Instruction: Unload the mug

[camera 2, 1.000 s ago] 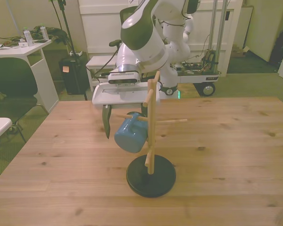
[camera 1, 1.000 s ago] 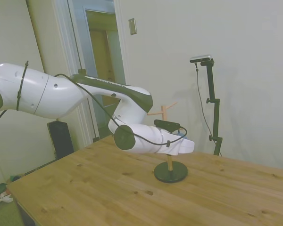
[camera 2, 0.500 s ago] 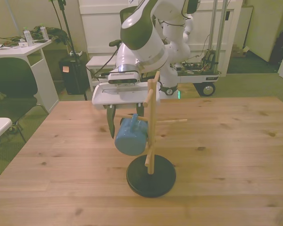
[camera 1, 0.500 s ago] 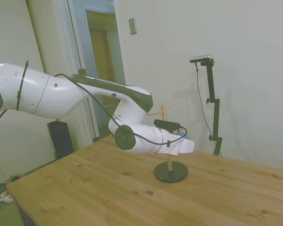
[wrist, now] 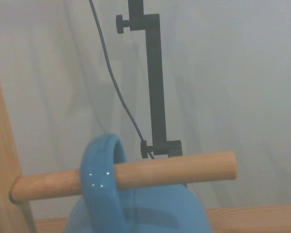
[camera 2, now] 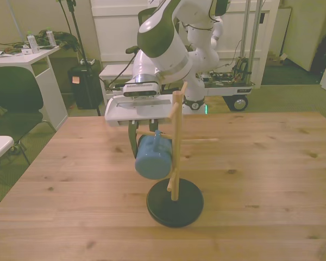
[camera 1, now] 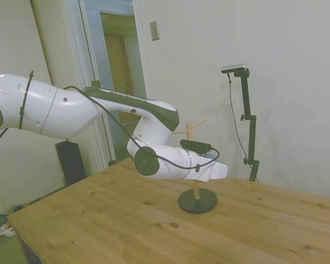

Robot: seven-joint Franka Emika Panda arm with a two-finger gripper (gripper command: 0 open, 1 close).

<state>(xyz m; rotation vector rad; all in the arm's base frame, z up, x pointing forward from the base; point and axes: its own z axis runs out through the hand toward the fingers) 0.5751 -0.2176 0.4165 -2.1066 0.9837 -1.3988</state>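
Note:
The light-blue mug (camera 2: 153, 159) hangs by its handle on a peg of the wooden stand (camera 2: 175, 152), whose black round base (camera 2: 175, 202) rests on the table. My gripper (camera 2: 151, 144) reaches in from behind the stand and is shut on the mug. One dark finger (camera 2: 133, 144) presses the mug's side toward the front view's left; the other shows above the mug, its lower end hidden behind it. In the wrist view the mug's handle (wrist: 103, 187) loops over the peg (wrist: 150, 172). From the side, only a sliver of the mug (camera 1: 211, 157) shows past my hand, by the stand (camera 1: 197, 199).
The wooden table (camera 2: 271, 179) spreads wide around the stand. Beyond its far edge are a dark chair (camera 2: 13, 95), a white desk (camera 2: 22, 54) with bottles and a wheeled cart (camera 2: 233, 92). A thin peg (camera 2: 198, 141) sticks out toward the front view's right.
The finger on the front view's left has closed in against the mug. The mug has swung more upright under the peg, and the stand has shifted slightly.

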